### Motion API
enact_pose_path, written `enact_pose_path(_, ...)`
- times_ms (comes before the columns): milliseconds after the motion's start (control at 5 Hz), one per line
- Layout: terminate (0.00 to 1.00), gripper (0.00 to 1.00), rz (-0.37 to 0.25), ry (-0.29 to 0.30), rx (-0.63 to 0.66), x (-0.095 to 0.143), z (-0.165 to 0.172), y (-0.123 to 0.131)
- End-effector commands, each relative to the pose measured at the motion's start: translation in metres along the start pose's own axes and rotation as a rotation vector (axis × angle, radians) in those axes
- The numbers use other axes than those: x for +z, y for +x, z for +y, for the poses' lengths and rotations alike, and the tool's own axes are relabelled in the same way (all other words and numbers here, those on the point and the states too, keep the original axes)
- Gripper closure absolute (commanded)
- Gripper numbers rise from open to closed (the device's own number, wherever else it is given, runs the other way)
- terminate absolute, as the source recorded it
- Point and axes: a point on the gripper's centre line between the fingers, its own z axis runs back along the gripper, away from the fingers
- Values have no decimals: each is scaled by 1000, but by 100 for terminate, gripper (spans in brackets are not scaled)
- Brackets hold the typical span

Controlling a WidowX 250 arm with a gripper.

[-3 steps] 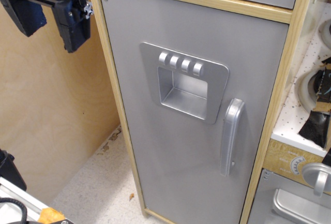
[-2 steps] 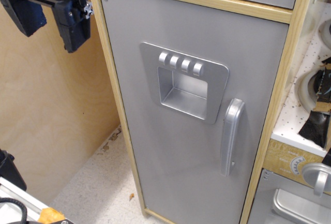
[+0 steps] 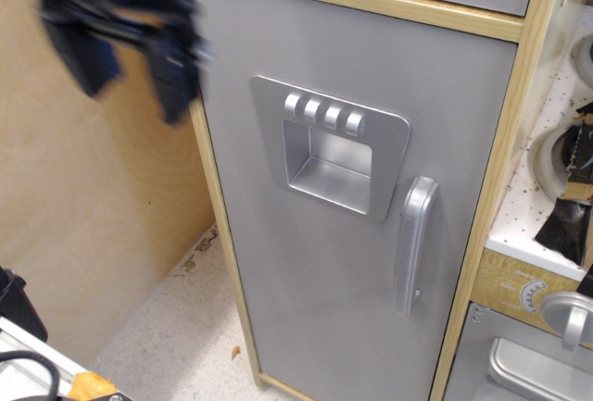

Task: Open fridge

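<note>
One plywood wall (image 3: 83, 206) fills the left, above a speckled pale floor (image 3: 176, 327). One blurred dark blue gripper (image 3: 130, 72) hangs at upper left, its two fingers (image 3: 173, 81) apart with nothing between them, overlapping the left edge of the fridge (image 3: 324, 308). One fridge stands centre, door shut, with four dispenser buttons (image 3: 324, 114) and one curved handle (image 3: 412, 244). One oven door (image 3: 537, 369) sits at lower right.
</note>
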Motion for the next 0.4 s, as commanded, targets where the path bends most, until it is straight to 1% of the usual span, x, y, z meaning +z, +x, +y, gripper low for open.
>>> enact_pose_path(0,0,0,-57,-52,-27,-39,-53,29)
enact_pose_path(200,0,0,-98,-80,-20,-69,-87,43)
